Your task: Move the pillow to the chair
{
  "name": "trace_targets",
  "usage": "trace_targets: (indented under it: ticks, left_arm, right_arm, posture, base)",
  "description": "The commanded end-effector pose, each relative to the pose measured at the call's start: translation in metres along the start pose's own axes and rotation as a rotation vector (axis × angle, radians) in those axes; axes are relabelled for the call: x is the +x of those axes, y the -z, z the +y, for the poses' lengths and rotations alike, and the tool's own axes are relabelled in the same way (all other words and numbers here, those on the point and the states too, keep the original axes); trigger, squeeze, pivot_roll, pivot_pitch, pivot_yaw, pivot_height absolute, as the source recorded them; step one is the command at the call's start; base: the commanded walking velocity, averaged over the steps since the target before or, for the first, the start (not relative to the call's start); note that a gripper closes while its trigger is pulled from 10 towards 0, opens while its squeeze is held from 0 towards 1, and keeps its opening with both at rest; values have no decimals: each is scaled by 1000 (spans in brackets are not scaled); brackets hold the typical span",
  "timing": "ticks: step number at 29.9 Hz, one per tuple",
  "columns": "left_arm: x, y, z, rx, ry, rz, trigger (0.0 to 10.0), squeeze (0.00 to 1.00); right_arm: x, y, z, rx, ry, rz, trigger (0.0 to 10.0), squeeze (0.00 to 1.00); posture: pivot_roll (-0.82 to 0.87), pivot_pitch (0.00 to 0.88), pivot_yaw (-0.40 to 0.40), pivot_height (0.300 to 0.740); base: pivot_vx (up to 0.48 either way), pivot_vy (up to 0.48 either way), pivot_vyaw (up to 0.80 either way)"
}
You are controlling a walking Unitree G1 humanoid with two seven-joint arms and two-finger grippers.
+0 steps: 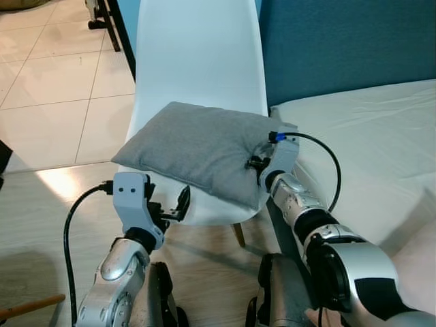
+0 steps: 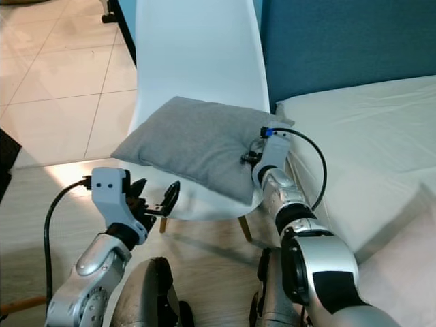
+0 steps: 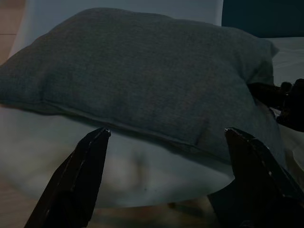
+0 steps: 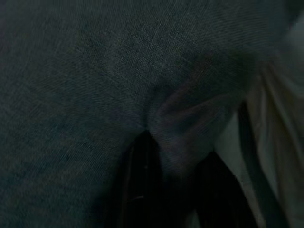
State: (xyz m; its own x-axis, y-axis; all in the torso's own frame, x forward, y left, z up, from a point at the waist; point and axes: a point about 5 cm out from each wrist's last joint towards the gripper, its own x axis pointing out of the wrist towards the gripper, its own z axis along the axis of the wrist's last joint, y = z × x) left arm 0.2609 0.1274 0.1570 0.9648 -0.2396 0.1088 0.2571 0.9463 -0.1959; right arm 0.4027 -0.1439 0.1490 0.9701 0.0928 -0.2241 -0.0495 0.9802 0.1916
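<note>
The grey pillow lies on the seat of the white chair, its right corner hanging over the seat's edge toward the bed. My right gripper is shut on a fold of the pillow at that right side, with fabric bunched between its fingers. My left gripper is open just in front of the chair's front edge, below the pillow's near seam and not touching it. In the left wrist view its two fingers stand wide apart under the pillow.
A bed with a white sheet stands right of the chair, against a blue wall panel. Pale floor tiles spread to the left. Black furniture legs stand at the far left behind the chair.
</note>
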Motion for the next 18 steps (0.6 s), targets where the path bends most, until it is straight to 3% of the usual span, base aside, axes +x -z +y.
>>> trace_targets:
  ticks: [1, 7, 8, 9, 18]
  left_arm:
    - [-1, 3, -1, -16, -5, 12, 10000, 0]
    - [2, 3, -1, -19, -5, 8, 10000, 0]
    - [3, 3, -1, -19, -5, 4, 10000, 0]
    - [5, 3, -1, -20, -3, 0, 10000, 0]
    - [19, 0, -3, -22, 16, -29, 10000, 0]
  right_arm:
    - [1, -6, 1, -28, 12, -30, 10000, 1000]
    - [-1, -14, -10, -63, 43, -71, 10000, 1000]
    - [-1, -19, -13, -77, 53, -92, 10000, 733]
    - [-2, -24, -17, -98, 66, -115, 10000, 12]
    - [-7, -31, -42, -218, 158, -131, 10000, 0]
  posture:
    - [105, 326, 29, 577]
    - [95, 309, 23, 577]
    - [92, 300, 22, 577]
    - [89, 293, 20, 577]
    - [60, 242, 21, 577]
  base:
    - [0, 0, 0]
    - [0, 0, 0]
    - [0, 0, 0]
    - [0, 0, 0]
    - [0, 0, 0]
